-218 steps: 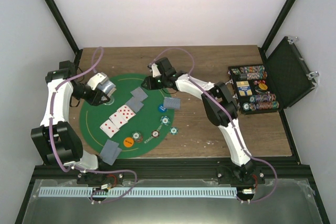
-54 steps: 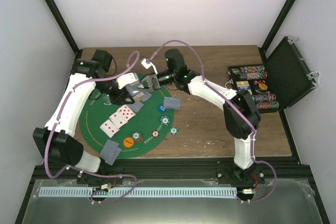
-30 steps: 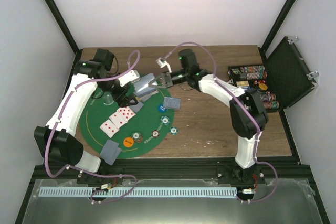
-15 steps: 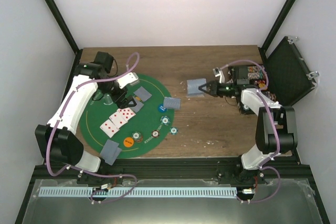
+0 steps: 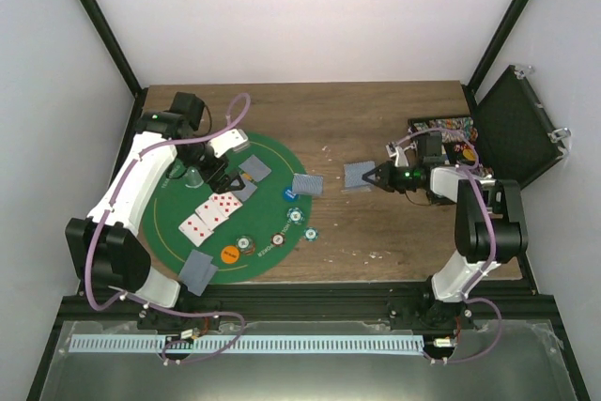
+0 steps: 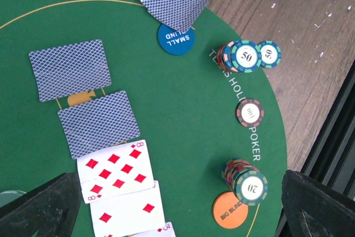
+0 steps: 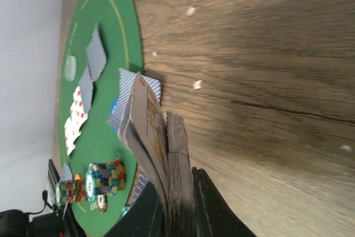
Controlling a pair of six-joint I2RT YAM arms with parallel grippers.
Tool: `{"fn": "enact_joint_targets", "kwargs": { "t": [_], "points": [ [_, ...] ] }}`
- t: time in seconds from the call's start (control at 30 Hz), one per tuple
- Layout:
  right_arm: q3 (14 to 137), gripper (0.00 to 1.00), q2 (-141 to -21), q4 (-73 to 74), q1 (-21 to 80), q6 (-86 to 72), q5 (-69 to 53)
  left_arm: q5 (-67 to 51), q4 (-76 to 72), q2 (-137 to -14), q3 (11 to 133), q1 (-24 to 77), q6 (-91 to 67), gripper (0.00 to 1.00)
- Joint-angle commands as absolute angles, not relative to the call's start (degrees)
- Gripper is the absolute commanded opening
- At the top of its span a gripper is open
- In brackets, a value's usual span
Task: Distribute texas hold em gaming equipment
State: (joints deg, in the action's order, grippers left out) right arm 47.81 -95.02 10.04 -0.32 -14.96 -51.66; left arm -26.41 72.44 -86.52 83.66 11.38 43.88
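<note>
Jaws on my right gripper (image 5: 378, 177) are pinching nearly closed on the end of a deck of cards (image 7: 166, 154), holding it over bare table (image 5: 376, 232) between the green mat (image 5: 272, 218) and the black case (image 5: 512, 133). My left gripper (image 5: 216, 172) is hovering above the mat, jaws spread wide, gripping nothing. Under it, face-down cards (image 6: 69, 69), red face-up cards (image 6: 113, 170) and chip stacks (image 6: 247, 56) are lying on the felt.

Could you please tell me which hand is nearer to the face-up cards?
Left. The left hand hovers beside the face-up cards; the right hand holds a deck off the mat.
</note>
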Motion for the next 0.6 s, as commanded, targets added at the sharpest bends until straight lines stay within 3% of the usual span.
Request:
{"fn": "enact_joint_targets", "kwargs": {
  "t": [0.0,0.17,0.57],
  "points": [
    [47.5,0.01,-96.8,9.8,-2.3,-13.9,-48.7,-26.2,71.8,-86.1,84.1,11.1,44.3,1.0],
    [46.2,0.03,-97.4,10.1,-3.6,-14.2,-47.2,-25.9,71.7,-86.0,83.5,11.1,44.6,1.0],
    [42.2,0.28,-96.7,11.4,-3.6,-15.3,-41.1,-25.3,71.9,-84.8,83.5,11.0,45.5,0.99]
  ]
}}
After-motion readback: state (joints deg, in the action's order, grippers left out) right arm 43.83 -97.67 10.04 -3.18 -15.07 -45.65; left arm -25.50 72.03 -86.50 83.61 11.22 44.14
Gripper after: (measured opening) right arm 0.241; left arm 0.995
